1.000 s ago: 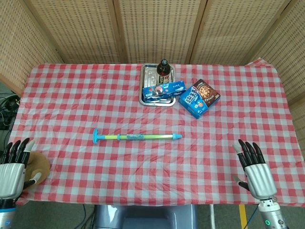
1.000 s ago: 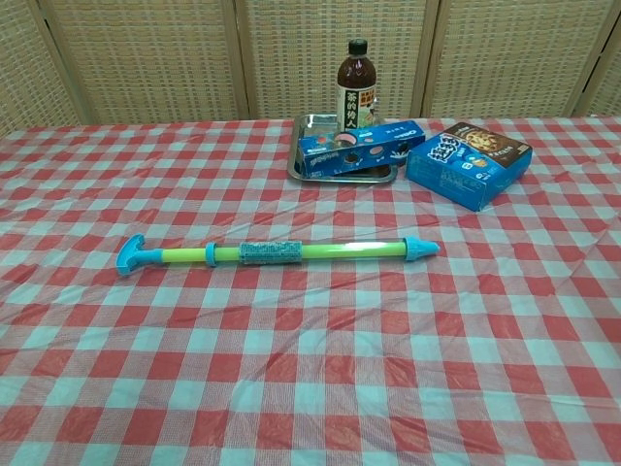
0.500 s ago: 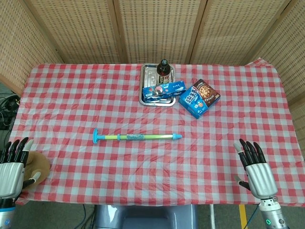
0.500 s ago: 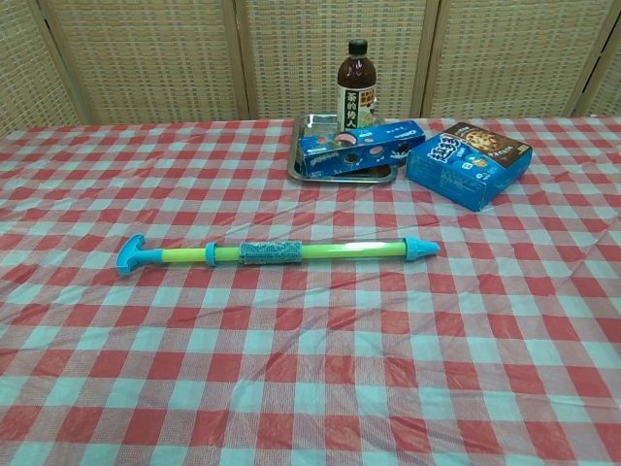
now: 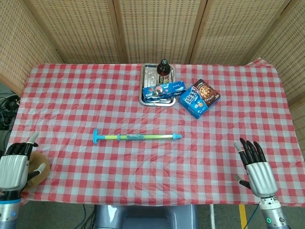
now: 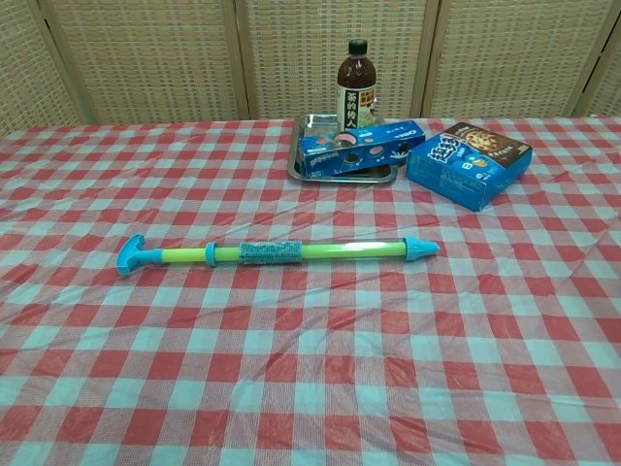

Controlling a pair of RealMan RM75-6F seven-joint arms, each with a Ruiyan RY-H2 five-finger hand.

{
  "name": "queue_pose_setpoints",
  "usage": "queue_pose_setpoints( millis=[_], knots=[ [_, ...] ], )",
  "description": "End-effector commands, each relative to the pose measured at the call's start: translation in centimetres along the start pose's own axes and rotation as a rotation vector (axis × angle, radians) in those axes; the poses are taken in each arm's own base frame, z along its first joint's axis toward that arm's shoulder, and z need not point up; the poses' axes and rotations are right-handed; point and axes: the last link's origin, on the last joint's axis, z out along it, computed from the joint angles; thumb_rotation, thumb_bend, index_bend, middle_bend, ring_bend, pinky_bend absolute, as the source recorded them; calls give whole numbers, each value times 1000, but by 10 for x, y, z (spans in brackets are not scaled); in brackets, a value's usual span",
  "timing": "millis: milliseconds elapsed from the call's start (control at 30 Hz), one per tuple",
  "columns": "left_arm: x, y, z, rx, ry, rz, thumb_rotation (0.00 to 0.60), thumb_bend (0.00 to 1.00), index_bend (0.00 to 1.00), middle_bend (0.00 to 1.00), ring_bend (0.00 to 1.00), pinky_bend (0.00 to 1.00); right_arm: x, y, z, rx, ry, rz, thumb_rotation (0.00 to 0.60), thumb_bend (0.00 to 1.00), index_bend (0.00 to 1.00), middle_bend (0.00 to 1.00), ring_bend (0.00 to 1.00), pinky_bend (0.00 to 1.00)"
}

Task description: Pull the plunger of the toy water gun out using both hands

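Observation:
The toy water gun point(image 5: 137, 137) point(image 6: 277, 253) lies flat across the middle of the checked table, a green tube with a blue grip band. Its blue T-shaped plunger handle point(image 5: 96, 137) point(image 6: 131, 255) points left and the blue nozzle point(image 5: 177, 136) point(image 6: 420, 249) points right. My left hand point(image 5: 14, 166) sits at the near left corner, far from the toy, with its fingers bent inward and nothing in it. My right hand point(image 5: 255, 165) stands at the near right edge, fingers spread and empty. The chest view shows neither hand.
A metal tray point(image 5: 147, 71) point(image 6: 309, 124) at the back holds a dark bottle point(image 5: 163, 69) point(image 6: 356, 84) and a blue biscuit box point(image 5: 163, 90) point(image 6: 359, 149). A blue cookie box point(image 5: 199, 98) point(image 6: 468, 163) lies right of it. A brown object point(image 5: 39, 167) sits by my left hand.
My left hand's fingers have folded inward from an upright spread. The right hand has barely shifted. The water gun has not moved.

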Motion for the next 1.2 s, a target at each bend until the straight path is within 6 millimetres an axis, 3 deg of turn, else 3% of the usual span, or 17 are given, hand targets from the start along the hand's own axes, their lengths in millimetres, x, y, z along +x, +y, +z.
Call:
queue_pose_setpoints(
  millis=[33,300,567,900,1200],
  knots=[
    [-6,11,21,-16,-15,3,600,160,303,748,676,590,-2,2,3,-1,6,-2,600,111,39,0,0,0],
    [-21,46,71,-45,-108,-13,600,173,474,920,827,707,-5,10,11,-35,4,-8,600,111,50,0,0,0],
    [-31,83,115,-54,-189,0,600,257,450,933,843,718,-6,20,17,-76,1,-2,600,111,53,0,0,0],
    [-51,123,145,-52,-332,-7,600,257,411,934,843,718,-9,26,20,-101,-21,24,600,111,81,0,0,0],
    [-73,149,157,-43,-401,35,600,288,411,934,843,718,-11,26,20,-97,-24,36,600,111,81,0,0,0]
  ],
)
